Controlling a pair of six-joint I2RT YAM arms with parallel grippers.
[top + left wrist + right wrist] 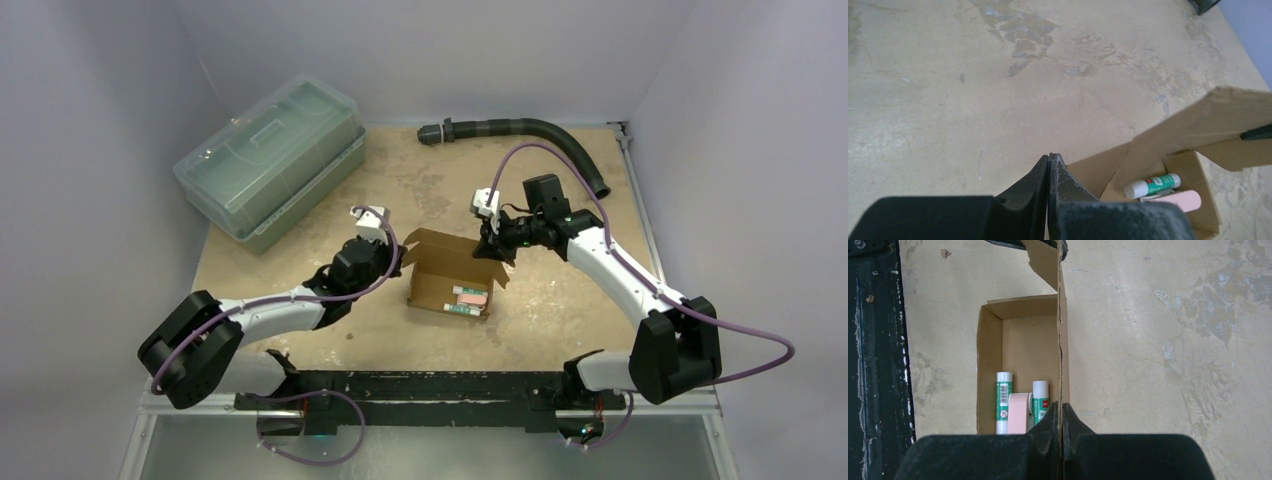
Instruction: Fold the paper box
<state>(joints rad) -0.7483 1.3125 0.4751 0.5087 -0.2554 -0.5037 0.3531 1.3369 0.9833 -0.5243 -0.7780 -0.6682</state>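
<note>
The brown paper box [447,288] stands open in the middle of the table with its flaps up. Inside lie two green-and-white glue sticks [1003,400] and a pink roll [1019,412]. My right gripper [492,245] is shut on the box's far-right wall [1062,340], which runs edge-on into its fingers [1061,407]. My left gripper [390,266] sits at the box's left side. In the left wrist view it is shut [1049,157] with nothing seen between its fingers, and the box's wall [1098,170] lies just to its right under a raised flap [1198,120].
A large clear greenish lidded bin [270,160] stands at the back left. A black corrugated hose [530,130] curves along the back right. A black rail [420,385] runs along the near edge. The tabletop is stained [1023,30].
</note>
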